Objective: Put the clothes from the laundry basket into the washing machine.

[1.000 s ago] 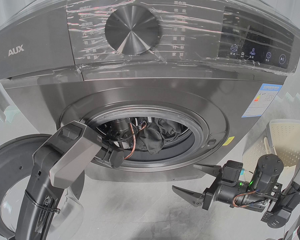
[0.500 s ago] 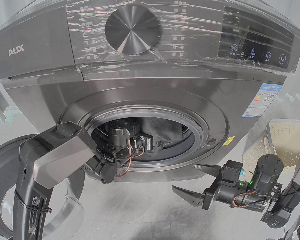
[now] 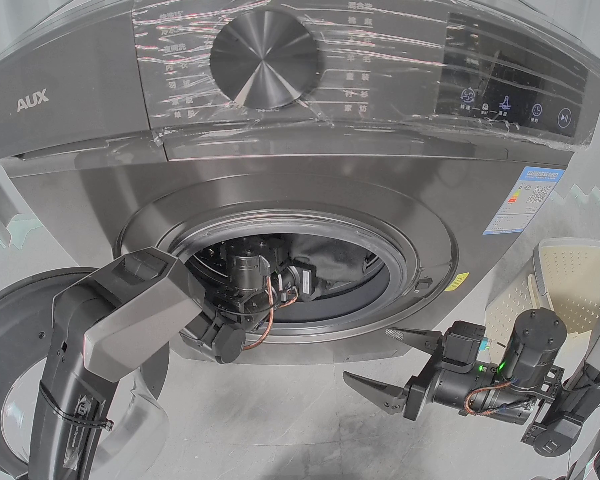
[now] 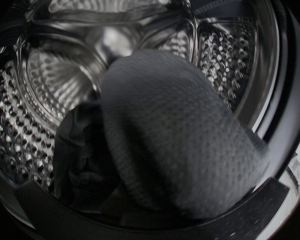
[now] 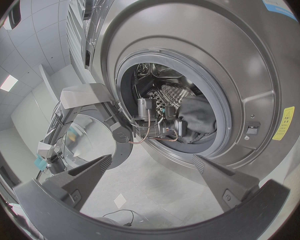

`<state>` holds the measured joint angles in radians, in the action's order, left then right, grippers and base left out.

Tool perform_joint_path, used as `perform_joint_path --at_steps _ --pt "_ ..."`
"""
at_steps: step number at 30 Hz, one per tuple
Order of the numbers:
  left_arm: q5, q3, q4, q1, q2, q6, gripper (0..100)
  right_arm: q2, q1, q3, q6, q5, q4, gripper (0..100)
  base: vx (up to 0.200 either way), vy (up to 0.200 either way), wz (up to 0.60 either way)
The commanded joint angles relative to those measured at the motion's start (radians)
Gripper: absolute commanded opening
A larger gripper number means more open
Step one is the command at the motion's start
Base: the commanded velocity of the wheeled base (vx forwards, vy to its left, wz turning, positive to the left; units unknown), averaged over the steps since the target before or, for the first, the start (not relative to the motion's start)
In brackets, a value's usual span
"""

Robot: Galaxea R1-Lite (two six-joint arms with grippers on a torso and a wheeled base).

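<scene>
The washing machine point(image 3: 300, 188) stands with its round door point(image 3: 7, 341) swung open to my left. My left arm reaches through the drum mouth, and the left gripper point(image 3: 305, 279) is pressed into a dark grey garment point(image 3: 337, 256) lying at the drum's front right. In the left wrist view that garment point(image 4: 176, 134) bulges close before the camera, with the steel drum point(image 4: 43, 84) behind it. The right wrist view shows the left gripper point(image 5: 177, 130) buried in the garment point(image 5: 198, 115). My right gripper point(image 3: 370, 355) hangs open and holds nothing, low in front of the machine.
A cream laundry basket point(image 3: 573, 281) stands on the floor to the right of the machine, behind my right arm; the part I see holds no clothes. Grey floor point(image 3: 280, 415) lies open in front of the machine. The open door takes up the space at the lower left.
My left arm drew back a little, then pushed into the drum mouth again. The dark garment went from a bunched hanging lump to lying flatter, farther right in the drum. The right arm stayed still.
</scene>
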<state>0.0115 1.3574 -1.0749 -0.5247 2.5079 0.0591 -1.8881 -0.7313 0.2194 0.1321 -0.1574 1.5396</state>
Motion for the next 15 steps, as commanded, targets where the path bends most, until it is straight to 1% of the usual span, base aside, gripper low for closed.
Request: perform_joint_path --at_steps 1,2,5,7,10,15 --pt "0.053 0.164 -0.03 0.008 0.052 0.028 0 0.0 0.0 0.0 0.001 -0.001 0.001 100 0.0 0.0 0.0" --pt "0.068 0.2 -0.037 0.009 0.065 0.031 0 0.001 0.0 0.0 0.001 -0.001 0.001 100 0.0 0.0 0.0" --pt "0.116 0.365 -0.051 0.031 0.124 0.033 0 0.0 0.0 0.003 0.0 -0.001 0.001 100 0.0 0.0 0.0" --pt "0.137 0.428 -0.048 0.037 0.141 0.033 0 0.0 0.0 0.003 0.001 -0.001 0.001 100 0.0 0.0 0.0" --pt "0.147 0.454 -0.05 0.043 0.147 0.033 0 0.0 0.0 0.003 0.001 -0.001 0.001 100 0.0 0.0 0.0" --pt "0.148 0.436 -0.051 0.045 0.147 0.031 0 0.0 0.0 0.003 0.0 -0.001 0.001 100 0.0 0.0 0.0"
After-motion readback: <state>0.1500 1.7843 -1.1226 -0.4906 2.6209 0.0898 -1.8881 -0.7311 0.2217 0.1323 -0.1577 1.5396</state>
